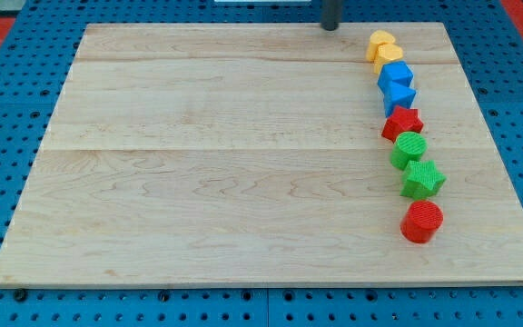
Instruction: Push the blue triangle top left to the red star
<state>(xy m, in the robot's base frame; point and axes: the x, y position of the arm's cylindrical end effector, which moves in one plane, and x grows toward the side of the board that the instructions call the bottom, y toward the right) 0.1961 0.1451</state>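
Blue triangle [400,97] lies near the bench's [198,182] right edge, in a column of blocks, touching the blue cube [394,76] above it and the red star [402,123] just below. Its ridged faces show a pointed wedge. My tip [330,27] sits at the view's top edge, left of the column and well apart from every block; the end effector is a plain rod, with nothing to open or close. Two yellow blocks [382,46] head the column; a green cylinder [409,148], green star [422,178] and red cylinder [421,222] follow downward.
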